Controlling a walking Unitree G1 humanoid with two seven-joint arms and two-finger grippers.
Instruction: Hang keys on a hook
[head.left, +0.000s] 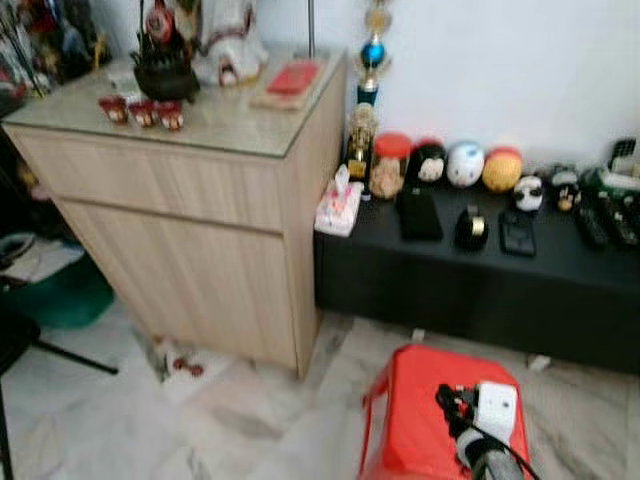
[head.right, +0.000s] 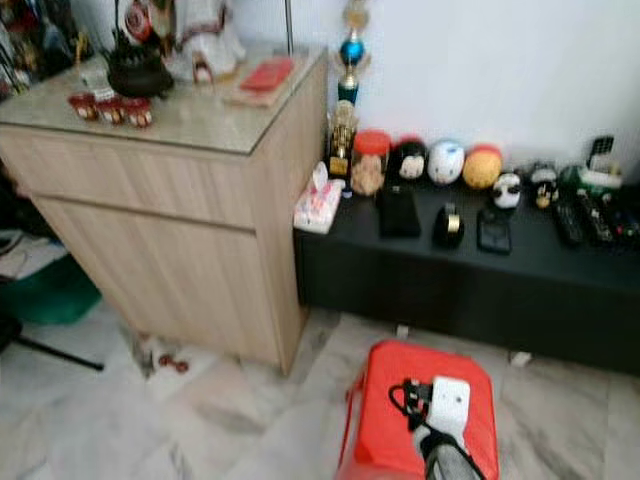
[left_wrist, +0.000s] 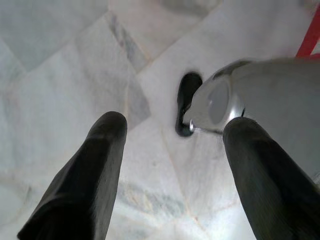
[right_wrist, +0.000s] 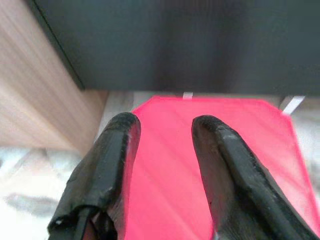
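No keys or hook to make out yet, and the right gripper (right_wrist: 162, 145) hangs over the red stool (head.left: 415, 400) at 5 o'clock, its 2 fingers apart and empty, like the left gripper (left_wrist: 172, 150) — walk on blind and it could clip that stool.

Right arm (head.left: 487, 455): silver-grey tube forearm, white boxy wrist module (head.left: 495, 408) on top with a small dark dot on its face. Black cables (head.left: 455, 400) looped and bunched just beside the module, one thin black lead running back along the tube.

Right gripper (right_wrist: 162, 150): two long black fingers (right_wrist: 107, 165), matte, slightly rubbery texture, rounded tips, thicker toward the base. Some loose black material or wiring at the base of one finger.

Left gripper (left_wrist: 172, 145): same two black fingers (left_wrist: 92, 165), smooth, blunt rounded tips. Beyond the fingertips a glossy silver rounded body shell (left_wrist: 260, 100) and a black foot-like part (left_wrist: 187, 102).
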